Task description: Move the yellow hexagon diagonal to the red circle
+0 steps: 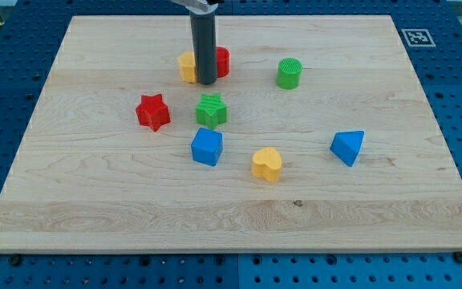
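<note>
The yellow hexagon sits near the view's top, partly hidden behind my rod. The red circle is just right of the rod, also partly hidden. My tip rests on the board between them, at their lower edges, close to or touching both. The hexagon and circle lie almost side by side, the circle slightly higher.
A green star lies just below the tip, a red star to its left. A blue cube, a yellow heart, a blue triangle and a green cylinder stand on the wooden board.
</note>
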{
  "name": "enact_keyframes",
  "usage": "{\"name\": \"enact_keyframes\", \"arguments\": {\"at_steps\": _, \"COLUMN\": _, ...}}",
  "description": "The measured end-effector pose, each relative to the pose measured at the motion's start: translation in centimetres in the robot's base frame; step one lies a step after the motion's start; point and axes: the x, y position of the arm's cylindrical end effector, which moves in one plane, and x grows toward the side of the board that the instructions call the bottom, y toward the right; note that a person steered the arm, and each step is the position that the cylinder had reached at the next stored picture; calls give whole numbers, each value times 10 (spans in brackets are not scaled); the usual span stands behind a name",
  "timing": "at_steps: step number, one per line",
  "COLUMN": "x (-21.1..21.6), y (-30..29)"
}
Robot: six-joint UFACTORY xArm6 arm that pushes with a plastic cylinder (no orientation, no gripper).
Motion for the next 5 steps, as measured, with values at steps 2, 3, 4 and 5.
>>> {"name": "enact_keyframes", "arguments": {"at_steps": 2, "x": -8, "y": -72}}
{"name": "enact_keyframes", "arguments": {"at_steps": 3, "x": -35, "y": -81}}
{"name": "enact_keyframes", "arguments": {"at_steps": 4, "x": -29, "y": -63}}
{"name": "enact_keyframes", "arguments": {"at_steps": 5, "x": -7, "y": -18}}
